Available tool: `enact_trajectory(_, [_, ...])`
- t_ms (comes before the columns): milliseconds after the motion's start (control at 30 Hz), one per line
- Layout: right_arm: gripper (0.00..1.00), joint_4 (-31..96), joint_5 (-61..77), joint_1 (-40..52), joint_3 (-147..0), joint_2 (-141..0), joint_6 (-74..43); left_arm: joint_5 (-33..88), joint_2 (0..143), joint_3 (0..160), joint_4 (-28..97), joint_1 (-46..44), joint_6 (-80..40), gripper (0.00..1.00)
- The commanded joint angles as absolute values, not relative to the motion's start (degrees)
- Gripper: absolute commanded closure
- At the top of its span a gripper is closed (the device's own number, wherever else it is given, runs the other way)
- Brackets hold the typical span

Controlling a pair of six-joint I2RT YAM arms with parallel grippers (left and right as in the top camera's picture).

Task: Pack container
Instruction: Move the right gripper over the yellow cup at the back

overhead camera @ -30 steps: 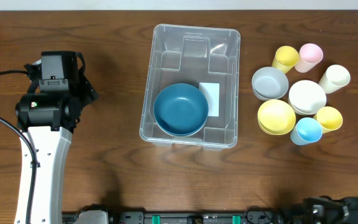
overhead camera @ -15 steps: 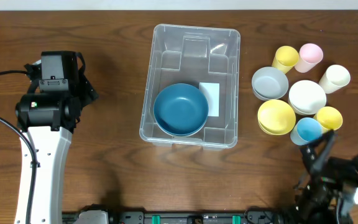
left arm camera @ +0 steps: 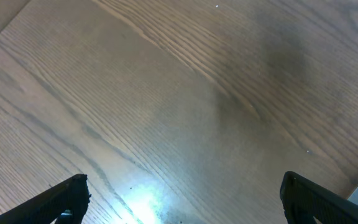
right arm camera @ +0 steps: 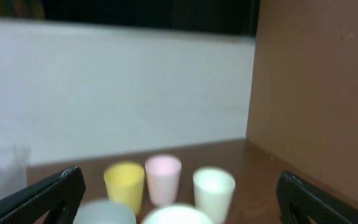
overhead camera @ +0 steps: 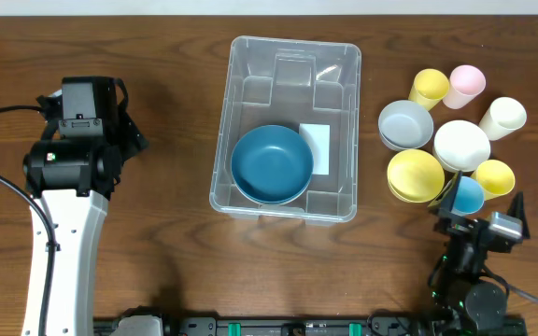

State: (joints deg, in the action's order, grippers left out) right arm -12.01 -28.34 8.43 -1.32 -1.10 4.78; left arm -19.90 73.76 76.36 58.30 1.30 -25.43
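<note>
Table of dark wood grain (overhead camera: pixel 157 280) carries everything. The white left arm (overhead camera: pixel 59 224) lies along its left side, well apart from the container (overhead camera: pixel 236 112), a clear plastic rectangular bin standing at the table's middle. A dark blue bowl (overhead camera: pixel 272 165) sits inside it at the near end, just beside a white label (overhead camera: pixel 318 147) on the bin's floor.

Right of the bin is a cluster: grey bowl (overhead camera: pixel 405 124), white bowl (overhead camera: pixel 461 145), yellow bowl (overhead camera: pixel 415 175), then cream cup (overhead camera: pixel 504 117), pink cup (overhead camera: pixel 465 82), yellow cup (overhead camera: pixel 429 87), second yellow cup (overhead camera: pixel 494 177) and light blue cup (overhead camera: pixel 468 195).

The left gripper (left arm camera: pixel 182 190) hangs over bare wood, jaws fully spread, holding nothing. The right gripper (overhead camera: pixel 482 209), at the near edge of the light blue cup, is likewise spread wide and empty. Its wrist view is blurred.
</note>
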Motion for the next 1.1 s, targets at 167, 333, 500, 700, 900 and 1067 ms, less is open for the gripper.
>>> enact_trajectory(167, [0.01,-4.56,-25.56,8.69,-1.72,-0.91,-10.22,-21.08,73.32,76.40,58.48,1.50,-25.10,0.02])
enact_trajectory(333, [0.01,-4.32,-18.74,8.67,-2.04,-0.93,-10.44,-21.08,73.32,76.40,58.48,1.50,-25.10,0.02])
enact_trajectory(500, [0.01,-1.23,-19.86,8.67,-8.43,-3.84,-8.51,-21.08,73.32,76.40,58.48,1.50,-25.10,0.02])
enact_trajectory(700, [0.01,11.46,-21.23,8.60,-30.17,-22.35,-10.31,-21.08,73.32,76.40,58.48,1.50,-25.10,0.02])
enact_trajectory(900, [0.01,31.75,-21.19,7.16,-65.34,-49.25,-11.46,-21.08,73.32,76.40,58.48,1.50,-25.10,0.02])
enact_trajectory(1067, [0.01,47.64,-21.21,6.15,-92.68,-66.24,-7.09,-21.08,73.32,76.40,58.48,1.50,-25.10,0.02])
